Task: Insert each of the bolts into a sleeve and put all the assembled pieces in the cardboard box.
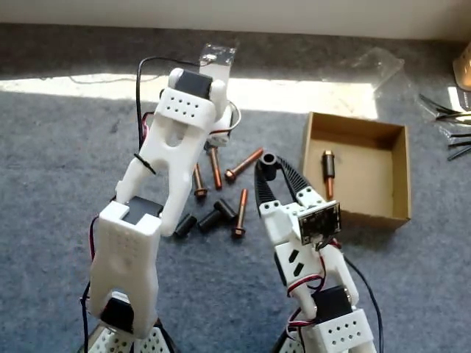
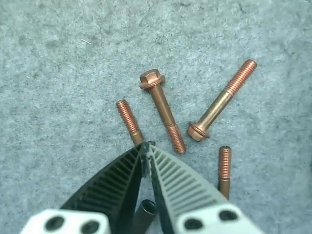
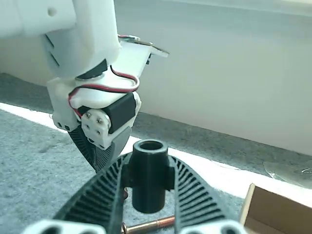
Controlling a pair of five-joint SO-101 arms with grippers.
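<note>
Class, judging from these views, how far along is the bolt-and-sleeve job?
Done: one assembled piece lies in the cardboard box. In hand: the right gripper holds a black sleeve upright; the left gripper is shut and empty above the bolts. Left: other bolts and loose sleeves lie on the carpet, unassembled.

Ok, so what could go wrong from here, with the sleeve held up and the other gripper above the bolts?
The right gripper pinches the sleeve just at its tips, so insertion force could tilt it or pop it loose. The left gripper hovers shut above closely packed bolts; grabbing one may scatter its neighbours. The two grippers are close, so they might bump.
</note>
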